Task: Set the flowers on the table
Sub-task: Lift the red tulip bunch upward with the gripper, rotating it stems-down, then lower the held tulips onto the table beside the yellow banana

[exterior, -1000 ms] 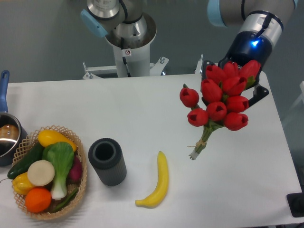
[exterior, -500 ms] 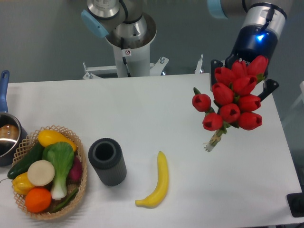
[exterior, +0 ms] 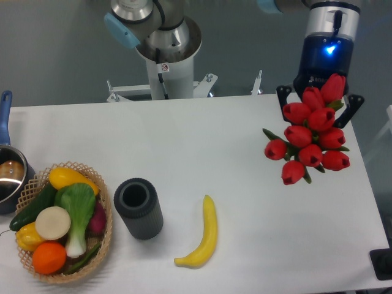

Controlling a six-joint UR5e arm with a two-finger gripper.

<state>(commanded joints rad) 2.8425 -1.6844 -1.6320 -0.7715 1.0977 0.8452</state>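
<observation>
Hanging over the far right part of the white counter (exterior: 202, 141), the flowers (exterior: 311, 136) are held up by the gripper (exterior: 320, 101), whose two dark fingers (exterior: 283, 95) stand on either side of the bunch near its top, clamped on the flowers. Red tulip buds face the camera in a tight cluster, with a few green leaf tips poking out at the left and right edges; the stems and their tie are hidden behind the buds. Above the fingers, the wrist shows a blue light.

Near the middle of the counter a dark grey cylinder (exterior: 138, 208) stands upright with its open top showing. Just to its right, apart from it, lies a yellow banana (exterior: 202, 236). At the near left a woven basket (exterior: 104, 233) holds vegetables and fruit, among them a bok choy, an orange and a yellow pepper. Left of the basket, at the picture's edge, sits a metal pot (exterior: 9, 174) with a blue handle. The robot's grey base (exterior: 165, 55) rises behind the far edge.
</observation>
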